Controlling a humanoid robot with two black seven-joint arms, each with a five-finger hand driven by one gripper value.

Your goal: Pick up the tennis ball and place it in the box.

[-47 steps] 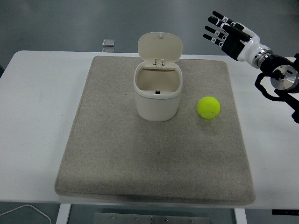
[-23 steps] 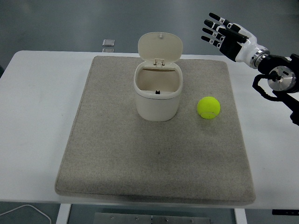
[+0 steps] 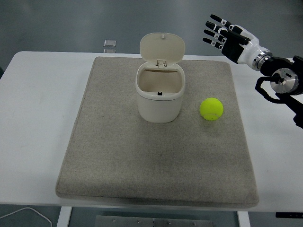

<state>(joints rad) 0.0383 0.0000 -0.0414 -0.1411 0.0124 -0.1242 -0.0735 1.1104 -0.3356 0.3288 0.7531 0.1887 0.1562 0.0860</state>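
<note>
Tennis ball round, no long axis, on mat right of box, right hand spread above

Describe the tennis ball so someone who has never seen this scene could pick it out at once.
Start from the grey mat covering most of the white table. On it stands a cream box with its hinged lid up; the tennis ball lies on the mat just right of it, apart from it. It is the only round, bright yellow-green thing there.

No readable text, label, brand or number shows on anything here.
</note>
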